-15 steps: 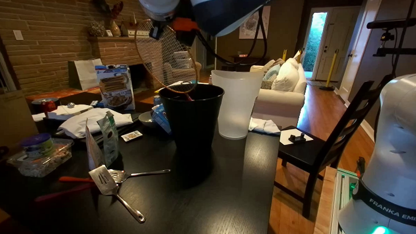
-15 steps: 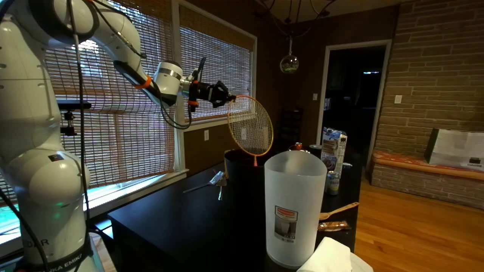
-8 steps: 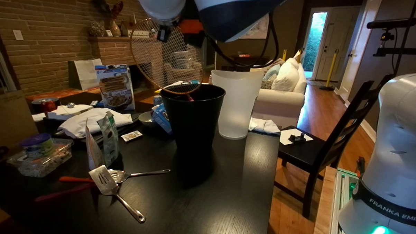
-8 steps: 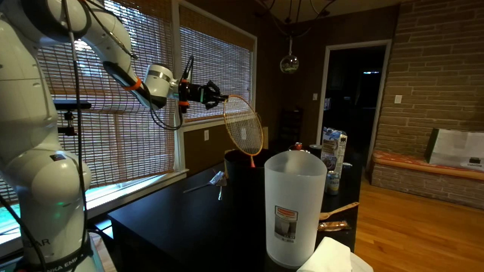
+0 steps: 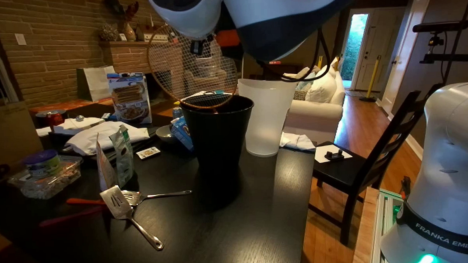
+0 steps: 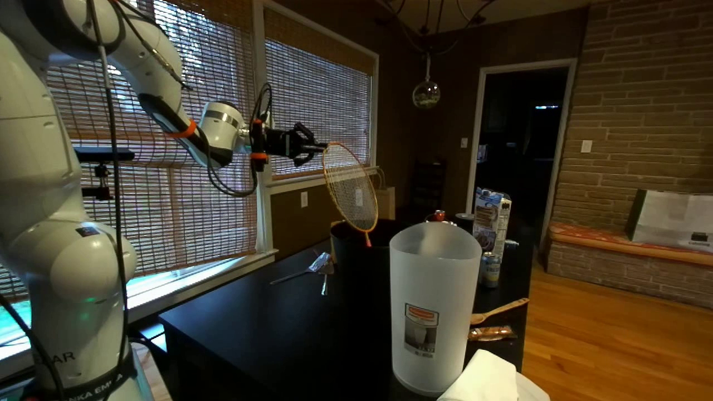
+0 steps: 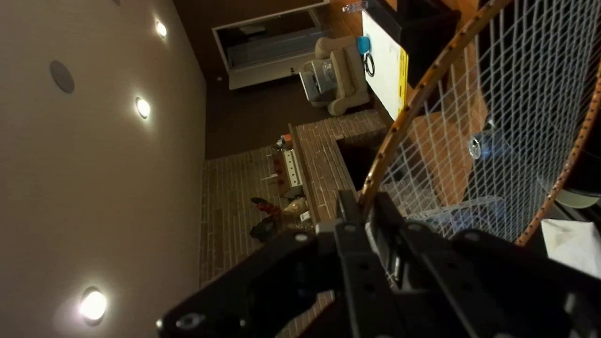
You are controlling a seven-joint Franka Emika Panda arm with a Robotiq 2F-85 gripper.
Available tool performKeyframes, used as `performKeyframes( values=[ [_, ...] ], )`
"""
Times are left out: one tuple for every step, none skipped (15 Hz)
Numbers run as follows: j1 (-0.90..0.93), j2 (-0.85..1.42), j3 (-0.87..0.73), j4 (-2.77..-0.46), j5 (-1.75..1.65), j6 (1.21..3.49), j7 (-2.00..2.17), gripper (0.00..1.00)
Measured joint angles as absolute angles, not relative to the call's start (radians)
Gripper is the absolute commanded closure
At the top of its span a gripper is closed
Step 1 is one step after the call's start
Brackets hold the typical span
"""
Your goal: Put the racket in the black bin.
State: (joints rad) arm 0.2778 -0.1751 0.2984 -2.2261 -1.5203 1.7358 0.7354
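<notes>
In both exterior views the racket [image 6: 352, 189] stands head up and tilted, its thin orange-brown frame and pale strings above the black bin [image 5: 221, 143]. The red handle [image 6: 367, 240] drops into the mouth of the bin, and its lower part is hidden by the wall. My gripper [image 6: 322, 147] is shut on the upper edge of the racket's frame, high above the rim. Seen in the wrist view, the frame passes between the fingertips of the gripper [image 7: 367, 209], with the strings spreading off to the right.
A translucent white bin [image 6: 434, 312] stands close beside the black bin. Metal spatulas [image 5: 117, 203], upright pouches [image 5: 124, 158], a food box [image 5: 129, 98] and a clear plastic container [image 5: 51, 182] share the dark table [image 5: 222, 241]. A chair [image 5: 356, 170] is by its edge.
My gripper has drawn back toward the robot's base, pulling the racket's head along and tilting it. The handle end stays in the mouth of the black bin, which has not moved.
</notes>
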Motion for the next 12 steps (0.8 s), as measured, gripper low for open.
performKeyframes(
  values=[
    [0.281, -0.178, 0.301, -2.233, -1.520, 1.726, 0.728, 0.57],
    [0.284, -0.180, 0.302, -2.241, -1.520, 1.719, 0.715, 0.57],
    [0.286, -0.182, 0.302, -2.249, -1.520, 1.713, 0.705, 0.51],
    [0.287, -0.183, 0.302, -2.255, -1.520, 1.709, 0.695, 0.45],
    [0.287, -0.184, 0.302, -2.260, -1.520, 1.706, 0.688, 0.37],
    [0.287, -0.185, 0.302, -2.263, -1.520, 1.703, 0.680, 0.31],
    [0.287, -0.186, 0.301, -2.264, -1.520, 1.699, 0.675, 0.23],
    [0.287, -0.187, 0.301, -2.264, -1.520, 1.694, 0.671, 0.16],
    [0.287, -0.188, 0.301, -2.265, -1.520, 1.691, 0.668, 0.10],
    [0.287, -0.189, 0.301, -2.265, -1.520, 1.687, 0.666, 0.02],
    [0.287, -0.190, 0.301, -2.264, -1.520, 1.686, 0.664, 0.00],
    [0.287, -0.191, 0.301, -2.264, -1.520, 1.685, 0.664, 0.00]
  ],
)
